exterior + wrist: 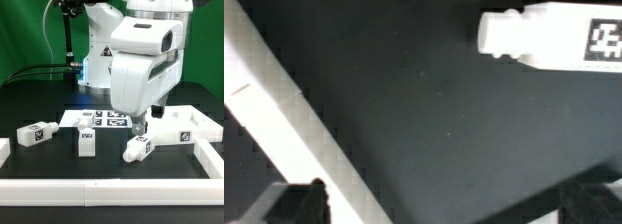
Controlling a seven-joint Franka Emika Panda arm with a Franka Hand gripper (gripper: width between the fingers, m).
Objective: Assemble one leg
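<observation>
While arm hangs low over black tabletop (pixel 60 165), fingers (pixel 295 203) stand spread wide, nothing held between them. Leg (pixel 138 150) lies tilted on its side on tabletop, well below fingertips, not touching them. Wrist view: leg (pixel 550 38) sits out ahead of gap between fingers, tag sticker showing. White rail (pixel 278 130) runs past one finger. Three other legs (pixel 86 143) rest farther from fingers. Marker board (pixel 105 120) lies flat beyond fingers.

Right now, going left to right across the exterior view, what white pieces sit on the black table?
Lying leg → two legs lying end to end → slanting leg → big white panel.
</observation>
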